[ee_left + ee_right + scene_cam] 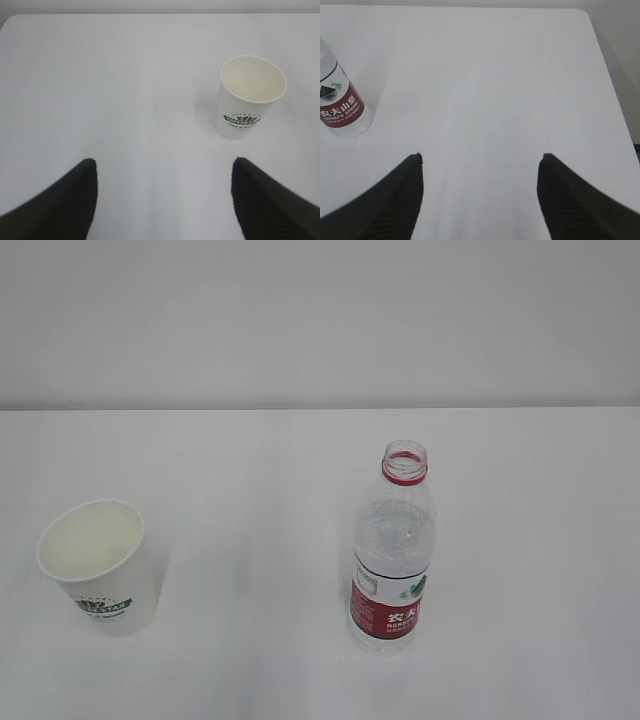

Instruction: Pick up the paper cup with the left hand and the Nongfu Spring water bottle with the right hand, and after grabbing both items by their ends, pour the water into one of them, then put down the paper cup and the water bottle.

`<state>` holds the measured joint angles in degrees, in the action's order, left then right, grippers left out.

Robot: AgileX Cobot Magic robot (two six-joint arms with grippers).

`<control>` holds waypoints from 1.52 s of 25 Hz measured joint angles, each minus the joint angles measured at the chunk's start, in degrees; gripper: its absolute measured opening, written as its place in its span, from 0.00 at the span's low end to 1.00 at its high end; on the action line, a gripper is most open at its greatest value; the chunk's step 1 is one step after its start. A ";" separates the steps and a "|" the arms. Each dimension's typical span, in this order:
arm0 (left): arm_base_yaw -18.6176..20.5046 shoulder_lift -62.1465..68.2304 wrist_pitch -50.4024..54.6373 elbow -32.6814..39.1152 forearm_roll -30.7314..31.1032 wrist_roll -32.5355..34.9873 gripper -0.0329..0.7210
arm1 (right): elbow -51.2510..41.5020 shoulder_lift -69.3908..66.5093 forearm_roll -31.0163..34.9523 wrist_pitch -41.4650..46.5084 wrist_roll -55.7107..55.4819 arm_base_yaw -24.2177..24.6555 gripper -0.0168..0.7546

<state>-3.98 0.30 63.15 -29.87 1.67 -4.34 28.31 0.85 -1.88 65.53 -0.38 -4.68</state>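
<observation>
Paper cup upright on the white table, left of the uncapped Nongfu Spring water bottle, which stands upright well apart from it. Left gripper, jaws spread and empty, sits back from the cup. Right gripper, likewise spread and empty, has the bottle off to its left.
</observation>
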 joint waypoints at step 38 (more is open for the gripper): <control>0.00 0.00 -4.05 -1.50 0.00 0.00 0.80 | 2.72 0.00 0.00 -5.44 -0.10 0.00 0.72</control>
<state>-3.98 0.30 59.10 -31.37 1.67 -4.34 31.03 0.85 -1.88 60.10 -0.48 -4.68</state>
